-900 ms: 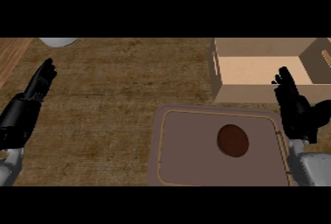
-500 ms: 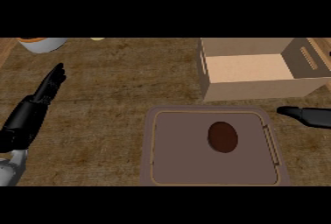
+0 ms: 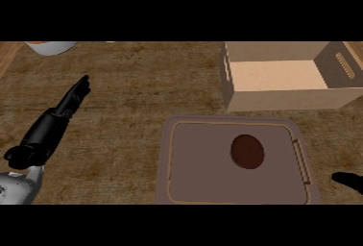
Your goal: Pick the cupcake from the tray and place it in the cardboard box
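Note:
A dark brown oval cupcake [image 3: 248, 151] lies on the grey-brown tray [image 3: 191, 168], right of the tray's middle. The open cardboard box [image 3: 284, 91] stands just beyond the tray at the upper right, with nothing visible inside. My left hand [image 3: 71, 101] rests open at the left, fingers straight and pointing away, far from the tray. Only a small black tip of my right hand [image 3: 347, 180] shows at the right edge, beside the tray's right rim and below the cupcake's level; its fingers are hidden.
A pale round vessel with an orange rim [image 3: 50, 46] sits at the far left corner of the wooden counter [image 3: 127, 72]. The tray has a handle bar [image 3: 301, 161] along its right side.
The view has barely shifted, so box and tray sit almost where they were. My right hand has dropped from beside the box to the tray's lower right edge, mostly leaving the picture. The cupcake stays put.

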`<action>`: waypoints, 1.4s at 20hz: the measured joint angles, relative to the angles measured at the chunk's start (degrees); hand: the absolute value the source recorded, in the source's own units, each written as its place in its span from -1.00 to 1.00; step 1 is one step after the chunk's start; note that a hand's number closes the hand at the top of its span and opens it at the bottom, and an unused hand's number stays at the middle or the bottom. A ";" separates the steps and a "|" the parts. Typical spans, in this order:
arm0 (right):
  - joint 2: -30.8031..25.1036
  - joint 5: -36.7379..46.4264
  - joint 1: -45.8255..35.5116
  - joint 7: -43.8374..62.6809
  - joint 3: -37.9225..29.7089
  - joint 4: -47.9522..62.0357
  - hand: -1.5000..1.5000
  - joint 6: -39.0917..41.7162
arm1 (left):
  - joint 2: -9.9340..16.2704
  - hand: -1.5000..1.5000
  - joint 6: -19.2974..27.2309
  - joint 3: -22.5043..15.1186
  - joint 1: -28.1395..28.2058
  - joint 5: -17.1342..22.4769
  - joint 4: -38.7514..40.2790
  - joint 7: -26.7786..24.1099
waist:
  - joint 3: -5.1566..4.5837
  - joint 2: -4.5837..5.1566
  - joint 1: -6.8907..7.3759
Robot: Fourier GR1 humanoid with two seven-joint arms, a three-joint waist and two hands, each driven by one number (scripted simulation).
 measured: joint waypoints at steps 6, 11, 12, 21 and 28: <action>-7.27 5.82 0.22 8.94 3.13 -6.71 -1.00 7.27 | -1.87 0.00 -1.01 -0.40 -2.53 -0.69 1.04 0.79 | -0.09 0.26 1.15; -13.20 7.27 -2.58 21.12 8.87 -12.34 -1.00 15.99 | -2.71 0.00 -1.74 -0.65 -3.71 -1.20 1.72 1.15 | -0.17 0.44 2.20; -13.73 7.31 -3.86 23.59 10.56 -12.93 -1.00 17.51 | -2.71 0.00 -2.02 -0.63 -4.23 -1.41 1.97 1.24 | -0.18 0.50 2.47; -10.30 8.23 -19.45 48.40 27.40 -15.58 -1.00 27.99 | -4.15 0.00 -4.02 0.14 -6.00 -2.38 5.13 -0.13 | -0.22 0.67 3.65; -1.17 8.19 -28.78 56.01 36.89 -9.70 -1.00 28.27 | -4.92 0.00 -4.35 1.03 -5.06 -3.34 4.94 -0.46 | -0.18 0.45 3.33</action>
